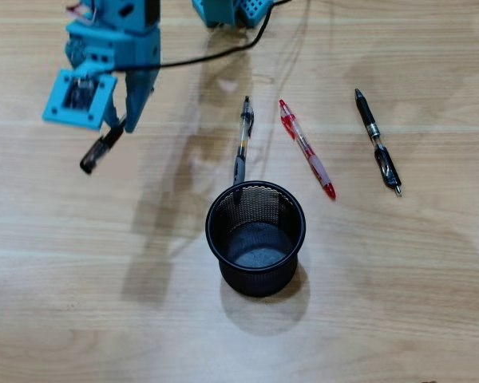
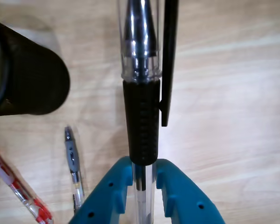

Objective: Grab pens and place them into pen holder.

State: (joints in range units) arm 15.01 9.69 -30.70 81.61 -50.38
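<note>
My blue gripper [image 1: 121, 121] hangs over the wooden table at the upper left of the overhead view, shut on a black-and-clear pen [image 1: 100, 150] that sticks out down-left. In the wrist view that pen [image 2: 141, 107] runs up from between the blue fingers [image 2: 177, 196], gripper [image 2: 143, 170] closed on its clear barrel. The black mesh pen holder [image 1: 255, 238] stands at centre, empty, and shows at the wrist view's left edge [image 2: 28, 79]. Three pens lie above it: a black-and-clear one [image 1: 243, 137], a red one [image 1: 306, 148], a black one [image 1: 377, 142]. The wrist view shows the lying black-and-clear pen [image 2: 73, 163] and the red one [image 2: 18, 191].
A black cable [image 1: 223, 49] runs from the arm to the blue base [image 1: 231, 11] at the top edge. The arm's shadow falls on the wood left of the holder.
</note>
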